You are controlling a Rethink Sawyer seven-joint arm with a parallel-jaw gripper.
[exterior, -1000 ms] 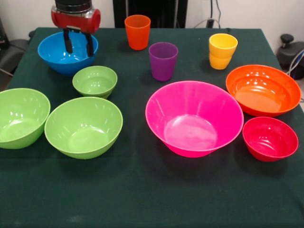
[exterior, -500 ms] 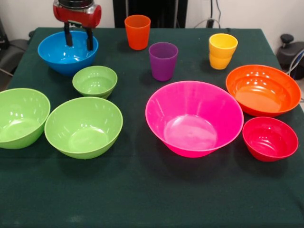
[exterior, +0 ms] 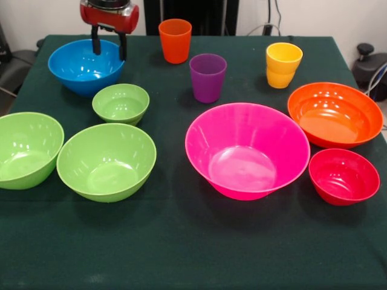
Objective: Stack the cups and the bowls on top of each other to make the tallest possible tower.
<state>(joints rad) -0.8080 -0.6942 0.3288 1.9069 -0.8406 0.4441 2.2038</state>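
In the front view my gripper [exterior: 109,51] hangs open and empty over the far right rim of the blue bowl [exterior: 81,67]. Three lime green bowls stand apart: a small one [exterior: 121,104], a large one [exterior: 106,161] and another [exterior: 25,150] at the left edge. The large pink bowl [exterior: 247,150] sits mid-table, the orange bowl [exterior: 334,114] to its right and the small red bowl [exterior: 343,176] in front of that. An orange cup [exterior: 175,40], a purple cup [exterior: 207,78] and two stacked yellow cups [exterior: 283,64] stand upright along the far side. Nothing else is stacked.
A dark green cloth [exterior: 181,241] covers the table. Black gear [exterior: 370,66] sits off the table's right edge.
My gripper has risen out of the blue bowl and shifted to the right, still open and empty. The bowls and cups have not moved.
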